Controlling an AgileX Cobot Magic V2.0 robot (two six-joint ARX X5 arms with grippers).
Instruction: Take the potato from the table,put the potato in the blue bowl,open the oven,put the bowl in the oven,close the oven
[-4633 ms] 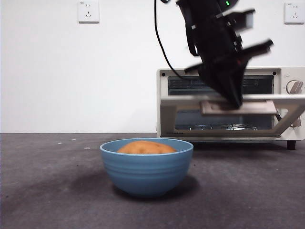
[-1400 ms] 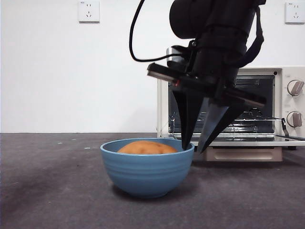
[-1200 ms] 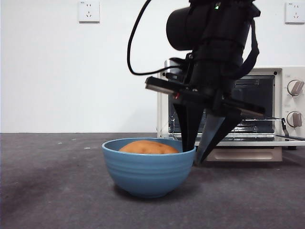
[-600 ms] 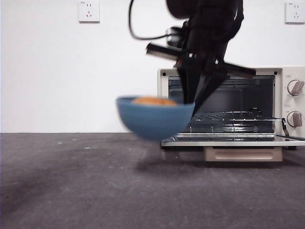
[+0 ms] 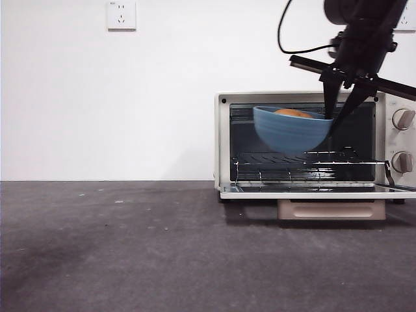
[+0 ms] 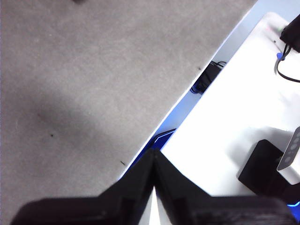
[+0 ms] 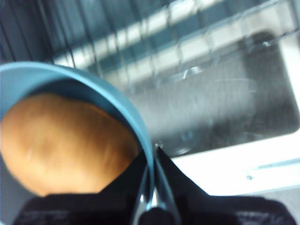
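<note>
Blue bowl (image 5: 290,129) above oven (image 5: 312,143) rack (image 5: 305,161)

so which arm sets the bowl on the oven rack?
Right. The right gripper is shut on the blue bowl rim, holding it above the open oven rack; the left gripper hangs over bare table.

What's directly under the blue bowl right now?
The blue bowl, pinched at its rim by the right gripper, hangs above the wire rack of the open oven. The potato covers its floor.
</note>
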